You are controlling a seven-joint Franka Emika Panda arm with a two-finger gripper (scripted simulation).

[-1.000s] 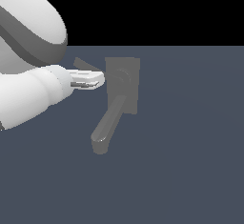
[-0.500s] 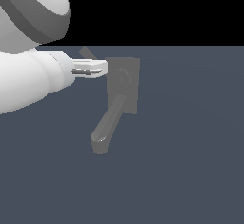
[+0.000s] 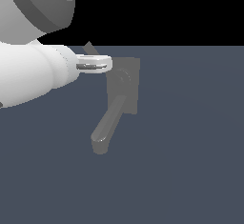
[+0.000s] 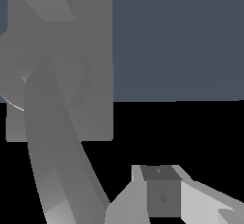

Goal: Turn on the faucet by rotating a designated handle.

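Note:
In the exterior view the grey faucet (image 3: 127,90) stands with its flat back plate upright. Its thick spout (image 3: 107,123) slants down toward that view's left. The thin handle (image 3: 90,48) rises from the round hub up toward the left, and only its tip shows above my gripper (image 3: 108,65). The gripper reaches in sideways from the left and lies across the handle beside the plate's upper corner; its fingers look shut with nothing between them. Whether it touches the rod is unclear. The wrist view shows the faucet (image 4: 90,113), its spout (image 4: 52,161) and my fingertips (image 4: 162,192).
The flat dark blue-grey floor (image 3: 190,170) spreads around the faucet. My bulky white arm (image 3: 28,70) fills the upper left of the exterior view and hides what lies behind it.
My gripper has risen and shifted slightly toward the exterior view's right, from level with the hub to the plate's upper corner. The faucet spout has not moved.

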